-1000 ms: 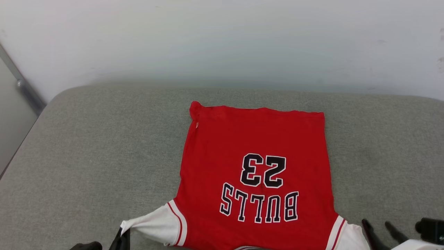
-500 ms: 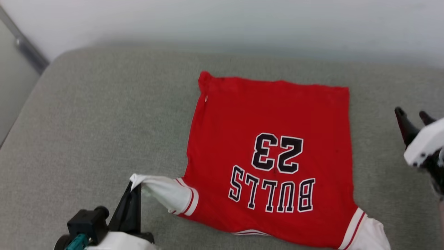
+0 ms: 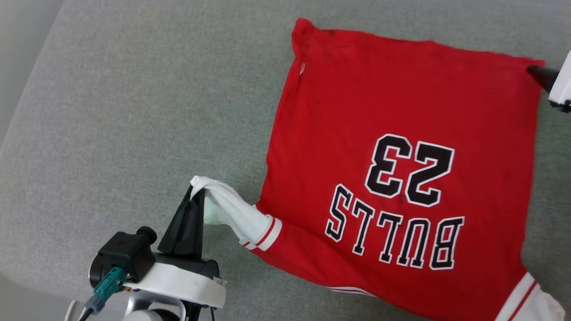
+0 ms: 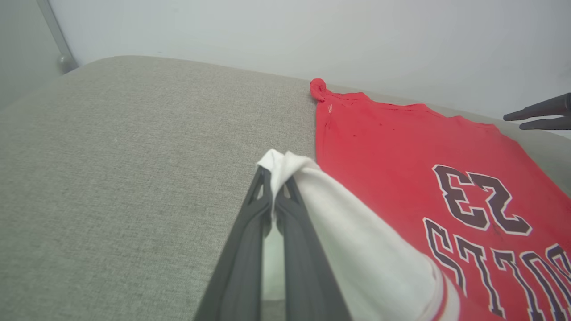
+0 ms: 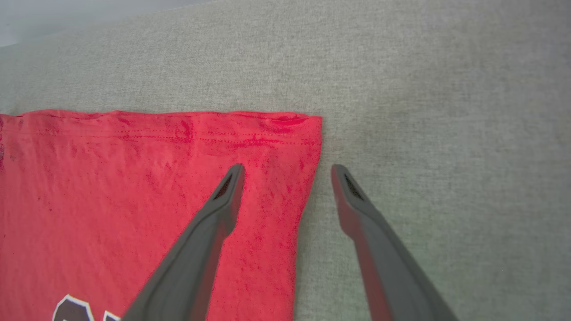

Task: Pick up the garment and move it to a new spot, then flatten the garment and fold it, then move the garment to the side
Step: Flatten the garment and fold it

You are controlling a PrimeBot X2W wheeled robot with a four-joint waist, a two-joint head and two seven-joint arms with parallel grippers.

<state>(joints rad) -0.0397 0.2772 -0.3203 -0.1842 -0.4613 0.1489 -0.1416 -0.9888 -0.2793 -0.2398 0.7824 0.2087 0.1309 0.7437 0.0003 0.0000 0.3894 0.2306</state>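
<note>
The garment (image 3: 401, 147) lies print-up on the grey cushion, its "BULLS 23" lettering upside down to me and its hem at the far side. My left gripper (image 3: 196, 192) is shut on the tip of its white sleeve (image 3: 232, 214), lifting it off the cushion; the left wrist view shows the sleeve (image 4: 339, 232) pinched between the closed fingers (image 4: 250, 223). My right gripper (image 5: 287, 171) is open, straddling the side edge of the garment (image 5: 134, 187) near the far hem corner (image 5: 312, 120). Its dark fingertip (image 3: 537, 73) enters at the right edge of the head view.
The grey fabric cushion (image 3: 134, 111) stretches wide to the left of the garment, its rounded edge at the far left. A pale wall (image 4: 267, 31) stands behind it. The other white sleeve (image 3: 535, 303) lies at the lower right.
The head camera has dropped and closed in on the cushion. My left gripper has kept hold of the white sleeve. My right gripper has travelled from the near right up to the far hem corner.
</note>
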